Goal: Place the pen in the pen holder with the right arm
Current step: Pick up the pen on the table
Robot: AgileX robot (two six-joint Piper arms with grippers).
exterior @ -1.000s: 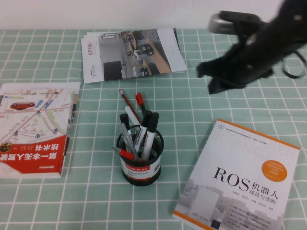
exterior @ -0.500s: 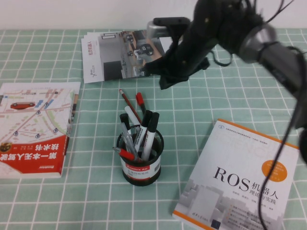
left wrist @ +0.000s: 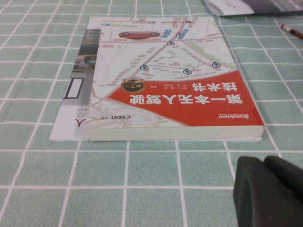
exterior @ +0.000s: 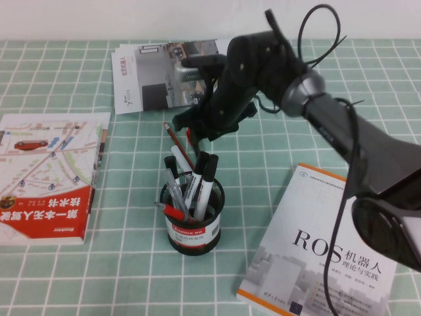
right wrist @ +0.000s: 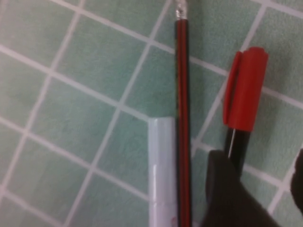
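Note:
The pen [exterior: 191,137], black with a red cap, juts up and back from the pen holder [exterior: 192,220], a black mesh cup with a red-and-white label. I cannot tell whether the pen's lower end is inside the cup. My right gripper [exterior: 196,129] hangs just above the red cap. In the right wrist view the right gripper [right wrist: 260,161] is open and the pen [right wrist: 245,90] runs under one finger [right wrist: 227,189]. My left gripper [left wrist: 266,165] is shut and empty, low over the cloth beside a red-and-white book; it is out of the high view.
A thin red pencil [exterior: 175,140] and white markers with black caps [exterior: 205,181] stand in the cup. A red-and-white book [exterior: 49,174] lies left, a ROS book [exterior: 335,250] lies right, and brochures [exterior: 174,72] lie at the back on the green checked cloth.
My right arm has swung from the back right toward the left and down, ending over the pen's red cap. The pen, cup and books have not moved.

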